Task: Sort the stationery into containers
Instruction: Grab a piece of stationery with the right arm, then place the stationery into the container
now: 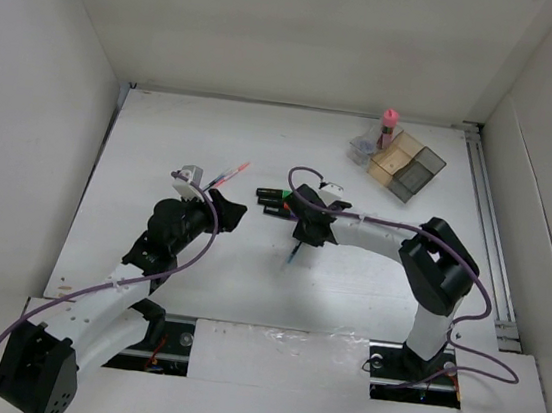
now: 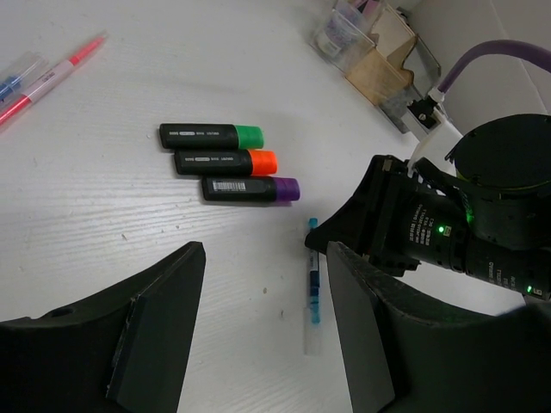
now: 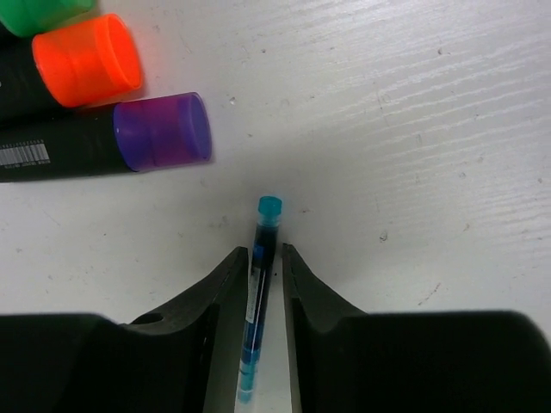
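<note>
The thin blue-white pen point(image 3: 261, 284) lies on the table, also seen in the top view point(image 1: 293, 257) and the left wrist view point(image 2: 313, 284). My right gripper point(image 3: 265, 258) is down on it, its fingers pinched close round the pen's upper part. Three black markers with green point(image 2: 211, 136), orange point(image 2: 225, 162) and purple point(image 2: 250, 188) ends lie side by side just beyond. My left gripper point(image 2: 263, 327) is open and empty, hovering well to the left of the pen. The pink-red pen point(image 2: 52, 73) lies at far left. Beside the tray point(image 1: 423, 174) stand a pink-capped bottle point(image 1: 389, 127) and a clear jar point(image 1: 362, 149).
White walls close in the table on three sides. A metal rail point(image 1: 491, 223) runs along the right edge. A second clear pen with blue point(image 2: 13, 82) lies next to the pink-red one. My right arm's cable point(image 1: 385, 223) loops over its forearm.
</note>
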Tool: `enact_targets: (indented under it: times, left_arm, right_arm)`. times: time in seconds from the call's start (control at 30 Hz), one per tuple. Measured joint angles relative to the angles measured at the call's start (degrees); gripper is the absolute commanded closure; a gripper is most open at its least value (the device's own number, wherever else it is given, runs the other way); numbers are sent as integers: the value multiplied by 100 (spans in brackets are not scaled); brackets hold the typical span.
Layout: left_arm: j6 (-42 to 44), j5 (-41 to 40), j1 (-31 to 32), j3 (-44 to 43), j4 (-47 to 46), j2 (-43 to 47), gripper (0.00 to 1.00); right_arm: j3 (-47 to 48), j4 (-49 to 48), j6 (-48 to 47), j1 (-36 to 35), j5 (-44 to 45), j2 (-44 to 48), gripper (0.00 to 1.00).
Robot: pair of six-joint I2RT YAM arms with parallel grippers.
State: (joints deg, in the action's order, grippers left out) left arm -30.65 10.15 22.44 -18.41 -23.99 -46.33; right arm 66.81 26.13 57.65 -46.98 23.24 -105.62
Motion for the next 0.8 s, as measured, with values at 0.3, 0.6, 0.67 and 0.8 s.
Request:
enact_targets:
  times: [0.3, 0.6, 0.67, 0.8]
  left_arm:
    - [0, -15, 0, 0, 46, 42, 44]
    - [-9, -9, 0, 0, 52, 44, 44]
    - [-9, -7, 0, 0, 50, 44, 44]
    - [-9, -4, 0, 0, 48, 35, 44]
  right_arm:
    - [-87, 11, -4, 39, 33, 85, 96]
    - [116, 98, -490, 1585, -48, 1257, 94]
    - [555, 28, -671, 2256, -107, 1250, 94]
    - [1633, -70, -929, 3340, -94, 887, 94]
